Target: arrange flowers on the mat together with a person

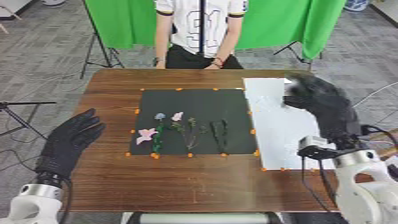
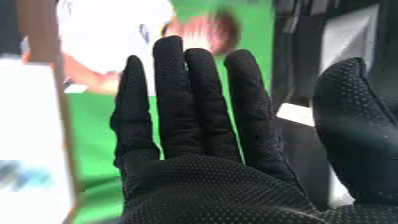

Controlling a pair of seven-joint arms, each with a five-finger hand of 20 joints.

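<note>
Right hand (image 1: 315,95) wide open, fingers straight, nothing held, over/beside the white sheet (image 1: 282,135) — left hand (image 1: 69,140) at the table's (image 1: 160,185) left edge, fingers extended, empty — flowers (image 1: 145,135) lying on the dark mat (image 1: 209,102), mostly its near half.

Right hand (image 1: 322,102) has its black-gloved fingers (image 2: 174,105) pretty much straight, thumb (image 2: 342,115) spread apart, green cloth (image 2: 96,135) behind, plus a white sheet (image 2: 27,110).
</note>
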